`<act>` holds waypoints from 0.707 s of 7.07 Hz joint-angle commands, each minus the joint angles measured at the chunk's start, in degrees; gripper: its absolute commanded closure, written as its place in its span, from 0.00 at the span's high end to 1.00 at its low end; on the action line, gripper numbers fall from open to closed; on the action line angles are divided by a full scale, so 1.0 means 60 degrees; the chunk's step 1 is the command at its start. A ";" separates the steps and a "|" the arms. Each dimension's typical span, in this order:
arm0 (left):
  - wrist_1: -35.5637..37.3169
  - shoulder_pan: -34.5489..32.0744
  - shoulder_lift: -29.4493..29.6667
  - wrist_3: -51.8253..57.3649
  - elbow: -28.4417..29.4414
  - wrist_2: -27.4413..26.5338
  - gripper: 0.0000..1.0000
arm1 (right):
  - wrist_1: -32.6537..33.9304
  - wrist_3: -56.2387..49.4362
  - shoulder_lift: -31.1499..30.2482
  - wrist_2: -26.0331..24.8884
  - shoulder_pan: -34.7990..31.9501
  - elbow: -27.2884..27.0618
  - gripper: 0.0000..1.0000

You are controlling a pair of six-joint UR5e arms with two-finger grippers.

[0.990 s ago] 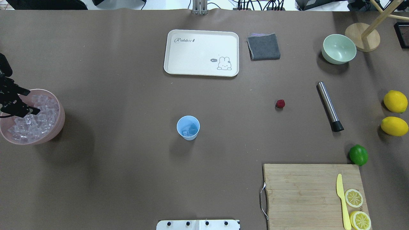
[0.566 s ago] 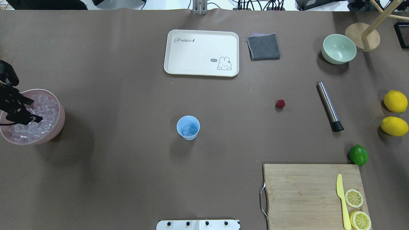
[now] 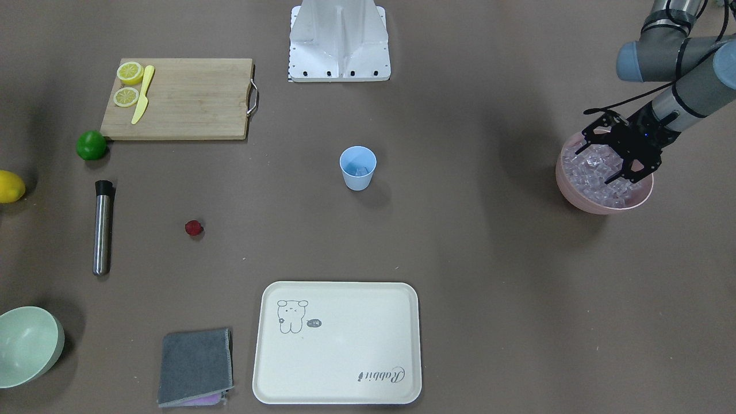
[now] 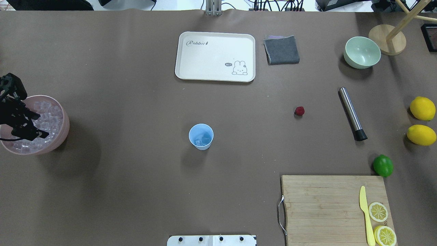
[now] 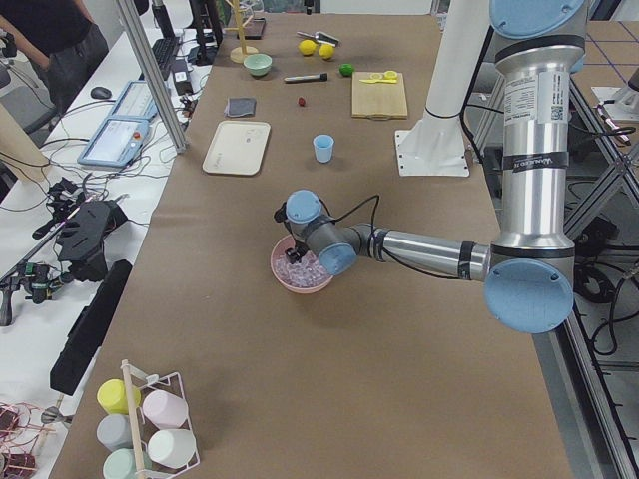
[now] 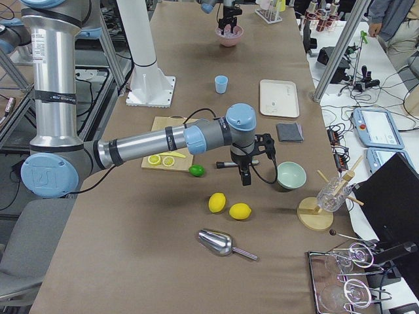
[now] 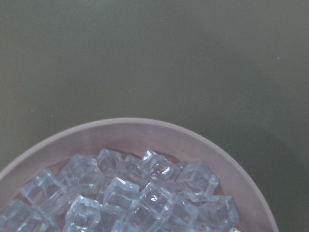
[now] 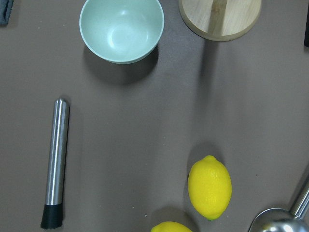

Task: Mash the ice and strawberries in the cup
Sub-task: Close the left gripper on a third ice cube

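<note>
The light blue cup (image 4: pixel 201 136) stands mid-table with a few ice cubes in it; it also shows in the front view (image 3: pixel 357 167). A pink bowl (image 4: pixel 65 128) at the table's left end is heaped with clear ice (image 4: pixel 51 114), seen close in the left wrist view (image 7: pixel 135 193). My left gripper (image 3: pixel 601 164) is open, its fingers spread just over the ice in the bowl (image 3: pixel 598 201). The dark red strawberry (image 4: pixel 299 110) lies alone on the table right of the cup. My right gripper (image 6: pixel 243 175) hangs above the table by the lemons; it is open.
A steel muddler (image 4: pixel 351 112) lies right of the strawberry. A pale green bowl (image 4: pixel 362 52), grey cloth (image 4: pixel 281 50) and white tray (image 4: pixel 215 56) sit at the back. Two lemons (image 4: pixel 422 108), a lime (image 4: pixel 382 165) and a cutting board (image 4: pixel 334 208) are at the right.
My left gripper has moved across the pink bowl toward the robot's side and slightly right, staying open over the ice. Nothing else has moved.
</note>
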State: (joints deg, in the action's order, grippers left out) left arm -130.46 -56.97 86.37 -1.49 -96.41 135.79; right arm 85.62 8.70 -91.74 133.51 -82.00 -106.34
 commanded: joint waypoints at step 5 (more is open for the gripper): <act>0.0019 0.0237 -0.0040 0.0000 0.0044 0.0014 0.60 | -0.0003 0.0000 0.0012 0.0000 0.0014 -0.0001 1.00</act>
State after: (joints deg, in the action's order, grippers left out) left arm -130.35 -55.58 86.13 -1.53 -96.21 135.88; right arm 85.67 8.70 -91.71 133.51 -81.96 -106.35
